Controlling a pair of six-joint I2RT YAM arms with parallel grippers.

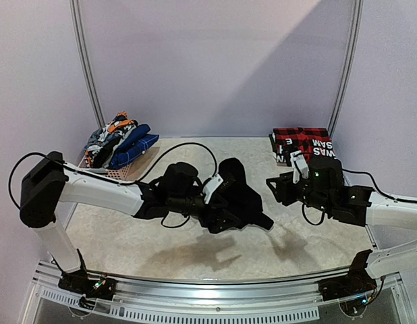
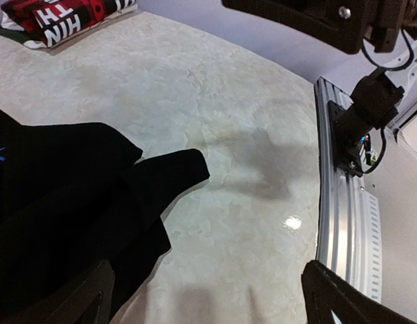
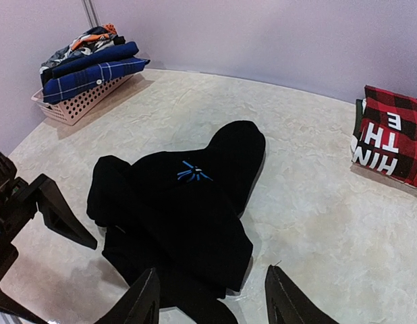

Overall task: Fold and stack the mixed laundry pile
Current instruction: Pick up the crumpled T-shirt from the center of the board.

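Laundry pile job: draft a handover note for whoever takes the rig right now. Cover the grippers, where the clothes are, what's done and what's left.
Left gripper: open, holding nothing, beside the black garment, which lies rumpled in the middle of the table.
Right gripper: open, holding nothing, above that garment's near edge.
Done: a red plaid piece sits folded at the far right, on what looks like another folded item.
Left: fold and stack the black garment, then the clothes heaped in the basket at the far left.
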